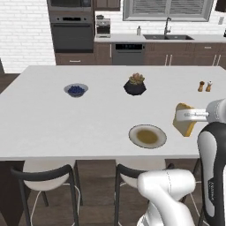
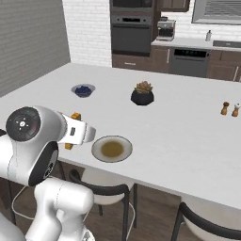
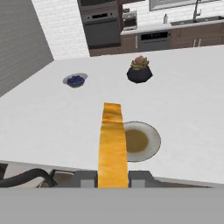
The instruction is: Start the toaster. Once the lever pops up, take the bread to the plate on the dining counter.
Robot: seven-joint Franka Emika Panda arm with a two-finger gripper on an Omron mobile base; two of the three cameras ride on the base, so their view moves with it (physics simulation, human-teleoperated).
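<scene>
Golden-tan bread [image 3: 113, 144] stands edge-on between the jaws in the hand view, clamped at its lower end and rising straight up the middle of the picture. In the left base view the same slice [image 1: 184, 120] hangs at the end of the gripper [image 1: 182, 118], held in the air over the near right part of the white desk [image 1: 53, 119], to the right of the plate [image 1: 148, 136] and not yet above it. From the right base view only an orange corner of the bread [image 2: 74, 117] peeks out beside the arm's wrist, to the left of the plate [image 2: 112, 148].

The toasting part looks finished; the step in hand is the carry to the plate, and it seems close to its end. The plate is bare, lying near the desk's front edge above the stools [image 1: 44, 174].

The next move calls for a short sideways shift to bring the slice over the middle of the plate, then a lowering, probably with the wrist tipped so the bread lies flat, before the jaws part. The bowl of berries [image 1: 76, 90], the potted plant [image 1: 135, 84] and the shakers [image 1: 205, 86] stand well apart from that path.
</scene>
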